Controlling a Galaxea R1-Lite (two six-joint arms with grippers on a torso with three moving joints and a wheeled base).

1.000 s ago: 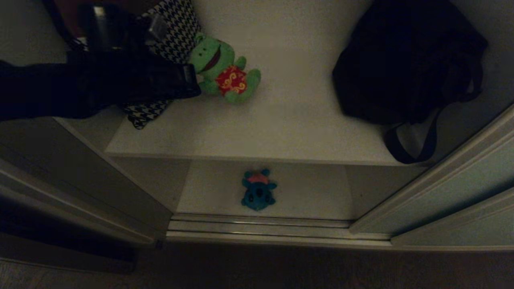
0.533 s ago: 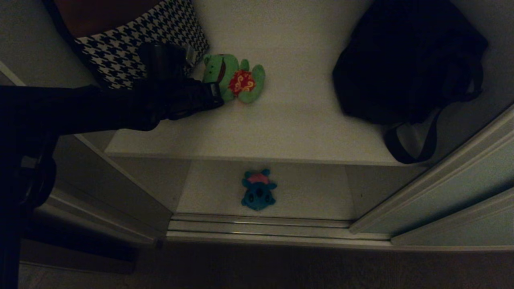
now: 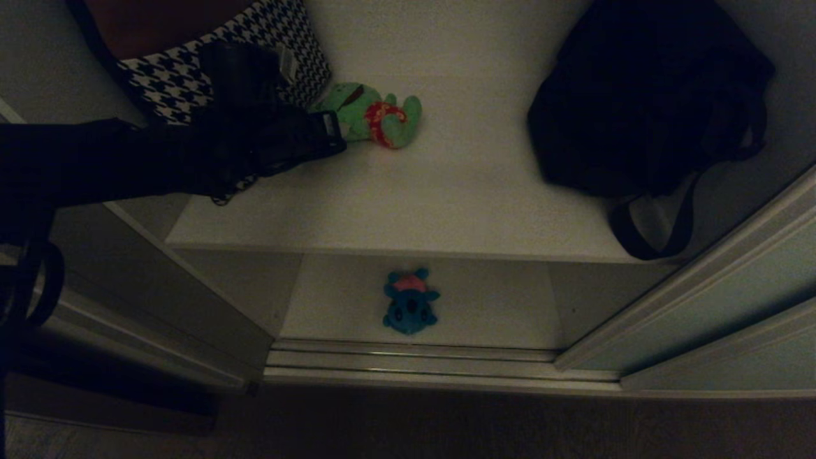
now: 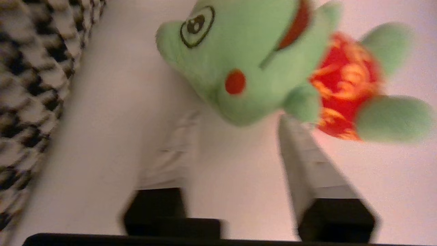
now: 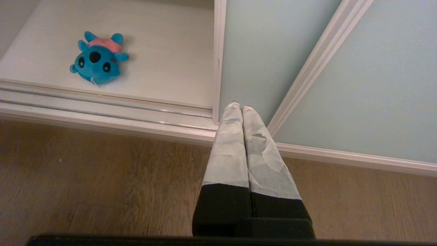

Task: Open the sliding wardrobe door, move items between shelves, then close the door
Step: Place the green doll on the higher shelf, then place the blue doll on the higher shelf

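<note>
The left gripper (image 4: pixel 235 143) reaches in over the upper shelf (image 3: pixel 446 191) with its two fingers (image 4: pixel 304 160) spread apart, bare white board showing between them; the green frog plush (image 4: pixel 252 65) lies just past the fingertips, its head over the gap between them, and whether a tip touches it cannot be told; nothing is clamped. In the head view the frog plush (image 3: pixel 370 115) lies tipped on its side on the upper shelf, red patch showing, right beside the houndstooth cushion (image 3: pixel 185 76) and at the end of the dark left arm (image 3: pixel 191 153); the black strapped bag (image 3: pixel 644 95) sits well apart at the shelf's right.

The blue plush with the pink top (image 3: pixel 410 301) lies on the lower shelf (image 3: pixel 497 299), near its front edge and the floor track (image 3: pixel 414 360); the sliding wardrobe door (image 3: pixel 720 299) stands slid aside to the right, leaving the opening clear.

The right gripper (image 5: pixel 241 110) hangs over the wooden floor (image 5: pixel 102 188) in front of the door's edge, its taped fingers (image 5: pixel 228 150) pressed together on nothing; the blue plush (image 5: pixel 97 59) is well apart from it.
</note>
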